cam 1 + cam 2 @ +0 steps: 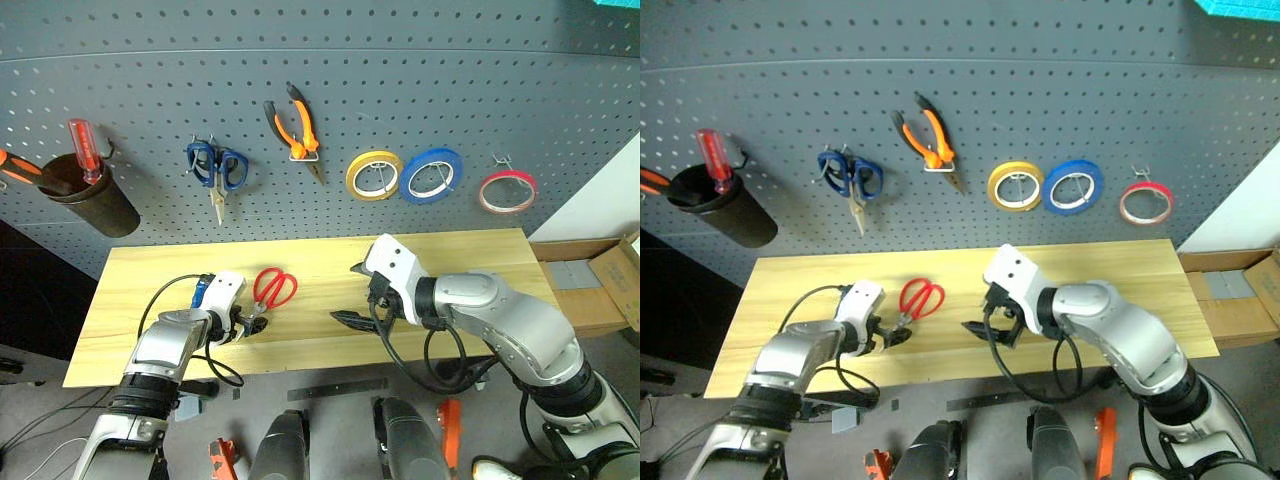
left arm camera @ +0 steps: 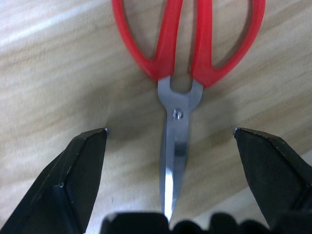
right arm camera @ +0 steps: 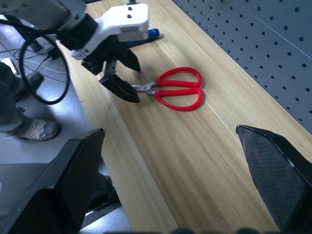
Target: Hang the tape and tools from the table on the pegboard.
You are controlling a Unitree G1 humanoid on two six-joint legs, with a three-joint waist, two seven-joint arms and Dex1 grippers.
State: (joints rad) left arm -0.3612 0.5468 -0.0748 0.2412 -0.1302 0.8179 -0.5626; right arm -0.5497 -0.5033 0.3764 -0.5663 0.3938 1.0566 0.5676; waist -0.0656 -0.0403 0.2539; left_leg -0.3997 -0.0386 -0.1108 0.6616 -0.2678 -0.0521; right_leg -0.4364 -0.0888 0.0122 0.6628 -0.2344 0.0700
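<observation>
The red-handled scissors are lying flat on the light wooden table, handles toward the pegboard. The left end effector is standing wide, its two black fingers straddling the steel blades without closing on them. A blue-handled tool, probably the screwdriver, is peeking out behind that wrist. The right end effector is hovering over the table's middle, spread wide and holding nothing. On the pegboard, the orange-and-black pliers and the thin red tape ring are hanging on hooks, beside the blue-handled scissors, yellow roll and blue roll.
</observation>
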